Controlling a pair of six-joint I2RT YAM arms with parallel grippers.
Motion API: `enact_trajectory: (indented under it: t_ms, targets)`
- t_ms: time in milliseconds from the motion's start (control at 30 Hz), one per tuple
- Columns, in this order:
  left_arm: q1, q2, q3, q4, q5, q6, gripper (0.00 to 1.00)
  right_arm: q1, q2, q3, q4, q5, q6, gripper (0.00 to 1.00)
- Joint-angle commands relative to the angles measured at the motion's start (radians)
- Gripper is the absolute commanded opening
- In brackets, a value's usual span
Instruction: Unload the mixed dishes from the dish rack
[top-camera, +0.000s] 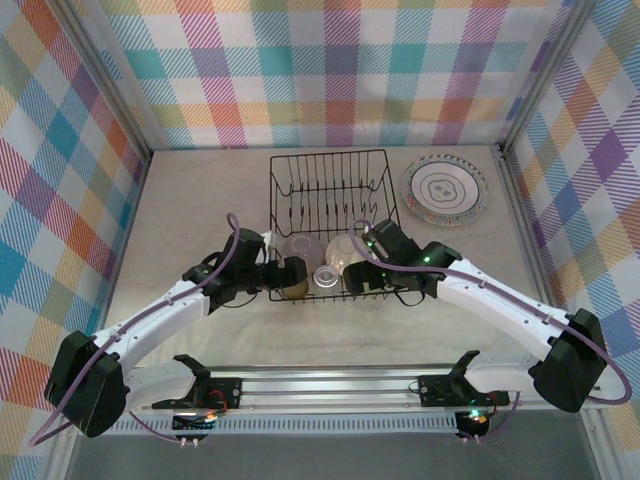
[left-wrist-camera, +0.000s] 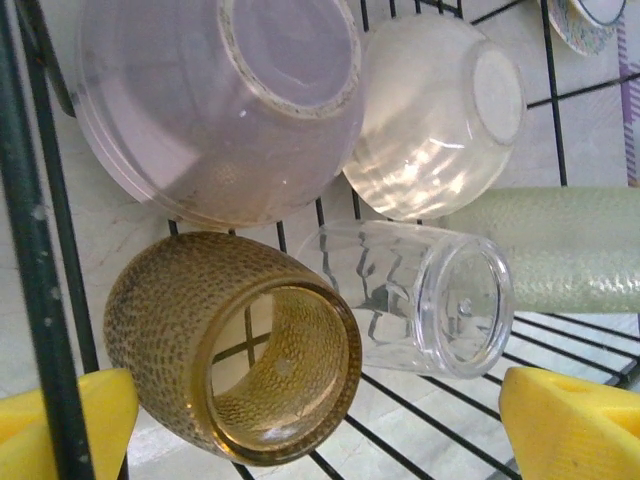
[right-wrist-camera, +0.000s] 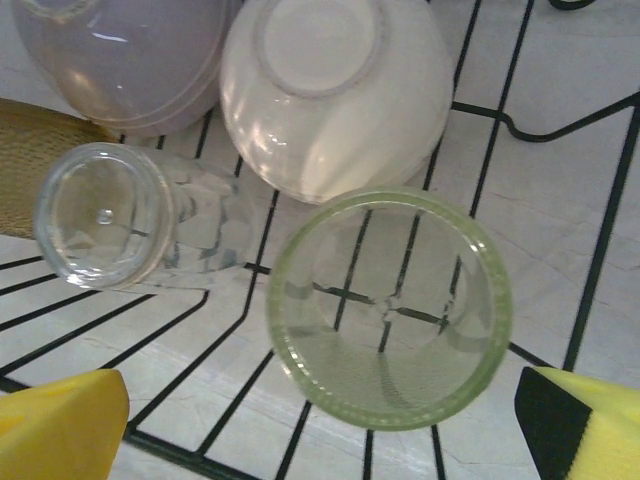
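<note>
Black wire dish rack (top-camera: 330, 154), rectangular, toward the back of a pale, faintly marbled surface (top-camera: 200, 200). Thin upright dividers in its far half, an open grid floor in the near half. Five vessels crowded at the near end:

- Amber cup (left-wrist-camera: 170, 310), translucent plastic with a finely dimpled wall, on its side at the near left with the mouth toward the left wrist camera.
- Clear cup (left-wrist-camera: 410, 295), smooth with a rippled wall and a thick round base, also on its side, just beside the amber one.
- Pale green cup (right-wrist-camera: 390, 310), finely pebbled, translucent, with the round mouth toward the right wrist camera and the rack wires visible through it.
- Cream bowl (right-wrist-camera: 335, 90), glossy and rounded, base ring toward the cameras.
- Tinted clear bowl (left-wrist-camera: 220, 100), cloudy and wide-rimmed, base likewise outward, next to the cream one.

Round plate (top-camera: 445, 189) with ringed face up, flat on the surface just right of the rack.

Both arms stretched forward from their bases, elbows outward, forearms converging on the near end of the rack. Left gripper (top-camera: 283, 272) at the near left corner, spread wide, with yellow pads (left-wrist-camera: 60, 425) either side of the amber and clear cups and nothing clamped. Right gripper (top-camera: 365, 270) at the near right, jaws equally wide apart, flanking the pale green cup, not closed on it.
</note>
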Motion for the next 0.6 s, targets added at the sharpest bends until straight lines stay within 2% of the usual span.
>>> enact_trajectory:
  t_ms: [0,133,300,467,567]
  targets:
    - [-0.008,-0.046,-0.005,0.006,-0.072,-0.009,0.95,-0.014,0.014,0.018,-0.037,0.042,-0.025,1.0]
    - [-0.006,-0.118,0.012,-0.107,-0.183,0.048,1.0,-0.027,0.031,0.027,-0.038,0.034,-0.04,0.97]
    - [0.01,-0.17,0.045,-0.178,-0.226,0.102,1.0,-0.032,0.071,0.046,-0.036,0.014,-0.048,0.89]
    - [0.041,-0.211,0.058,-0.19,-0.201,0.127,1.0,-0.034,0.105,0.056,-0.026,-0.006,-0.053,0.82]
    - [0.047,-0.23,0.05,-0.155,-0.147,0.135,1.0,-0.034,0.118,0.062,-0.02,-0.021,-0.053,0.74]
